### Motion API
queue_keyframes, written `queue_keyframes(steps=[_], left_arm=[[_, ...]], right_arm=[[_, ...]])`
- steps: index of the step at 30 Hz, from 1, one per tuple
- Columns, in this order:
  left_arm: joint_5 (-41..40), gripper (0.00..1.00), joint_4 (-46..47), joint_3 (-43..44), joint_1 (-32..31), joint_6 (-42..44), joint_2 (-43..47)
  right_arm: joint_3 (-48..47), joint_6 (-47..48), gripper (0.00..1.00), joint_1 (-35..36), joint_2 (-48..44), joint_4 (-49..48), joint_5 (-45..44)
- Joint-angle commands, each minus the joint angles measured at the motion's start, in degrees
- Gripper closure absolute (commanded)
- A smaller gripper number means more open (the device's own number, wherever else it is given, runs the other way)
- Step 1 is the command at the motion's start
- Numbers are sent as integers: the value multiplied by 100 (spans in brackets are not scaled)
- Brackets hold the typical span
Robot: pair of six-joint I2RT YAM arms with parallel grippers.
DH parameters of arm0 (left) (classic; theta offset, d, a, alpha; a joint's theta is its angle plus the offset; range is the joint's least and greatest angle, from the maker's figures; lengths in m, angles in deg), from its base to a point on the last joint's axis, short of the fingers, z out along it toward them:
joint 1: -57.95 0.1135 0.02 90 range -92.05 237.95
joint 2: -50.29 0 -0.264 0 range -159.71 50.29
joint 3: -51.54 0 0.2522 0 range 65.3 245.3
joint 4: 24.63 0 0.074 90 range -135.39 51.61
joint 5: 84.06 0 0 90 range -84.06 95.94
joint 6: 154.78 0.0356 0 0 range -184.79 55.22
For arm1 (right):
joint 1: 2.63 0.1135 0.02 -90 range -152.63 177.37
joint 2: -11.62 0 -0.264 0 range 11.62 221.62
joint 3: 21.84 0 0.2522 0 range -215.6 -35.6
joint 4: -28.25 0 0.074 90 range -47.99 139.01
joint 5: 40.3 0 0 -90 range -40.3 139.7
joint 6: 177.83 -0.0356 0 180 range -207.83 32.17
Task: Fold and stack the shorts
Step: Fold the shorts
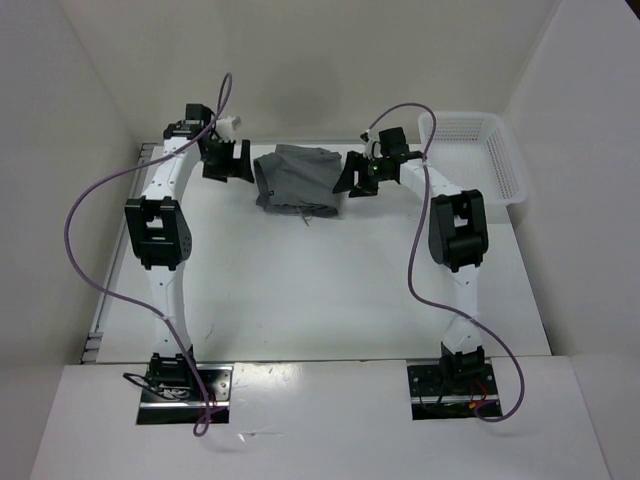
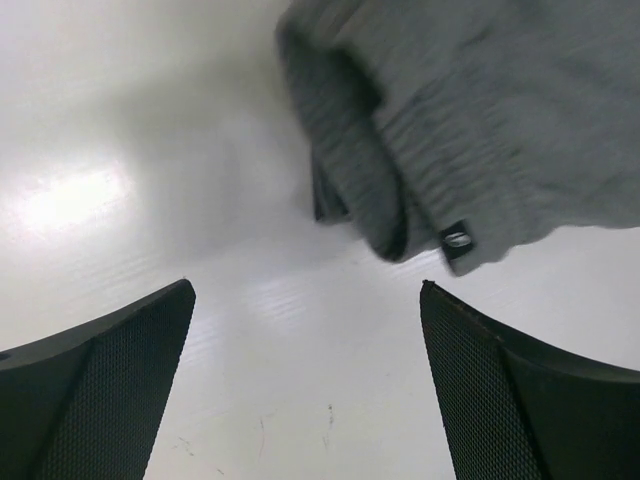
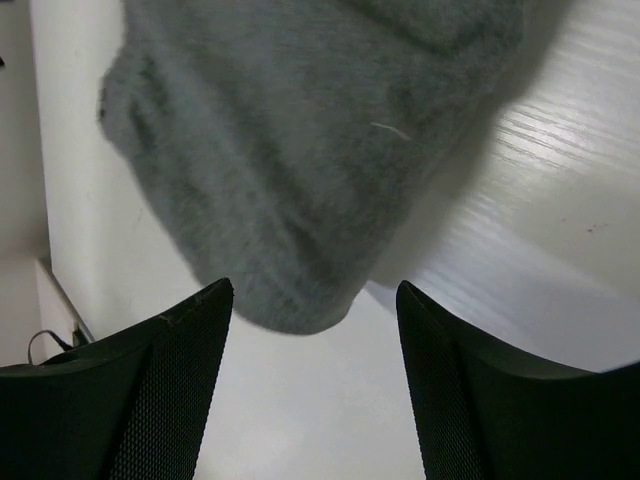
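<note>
Flanking apparently folded shorts (image 1: pixel 297 178) on far desk (image 1: pixel 300 290) with left claw (image 1: pixel 238 162) and right claw (image 1: pixel 354 176), both gaping wide, gripping nothing; stacking remaining.

A robot test lab: a white counter (image 1: pixel 300 300) boxed in by white walls (image 1: pixel 60 120), left arm (image 1: pixel 160 232) and right arm (image 1: pixel 457 232) bolted to metal plates (image 1: pixel 218 395) at its near edge, purple cables (image 1: pixel 68 225) looping loose.

The small black tag (image 2: pixel 457 240) on the shorts (image 2: pixel 480 110) cannot be read.
</note>
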Motion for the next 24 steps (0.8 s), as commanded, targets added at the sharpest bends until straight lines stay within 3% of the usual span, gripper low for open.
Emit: queue_keyframes(steps=[1, 9, 12, 13, 16, 17, 21, 24], left_arm=[[452, 0, 67, -818, -102, 25, -100], [399, 0, 358, -1083, -393, 25, -355], [469, 0, 411, -1083, -446, 25, -417], [469, 5, 463, -1083, -515, 25, -469], [408, 19, 515, -1188, -577, 25, -592], [460, 31, 516, -1188, -630, 25, -592], [408, 74, 586, -1504, -630, 25, -435], [408, 83, 656, -2125, -630, 25, -145]], right_arm=[[-256, -392, 28, 135, 488, -181, -220], [-775, -392, 33, 311, 1025, -304, 86], [-714, -392, 50, 373, 1025, -304, 280], [-661, -392, 60, 373, 1025, -304, 333], [-389, -217, 73, 373, 902, -304, 333], [-267, -138, 82, 373, 850, -217, 255], [-29, 458, 93, 373, 656, 11, 201], [120, 978, 96, 373, 375, 310, 201]])
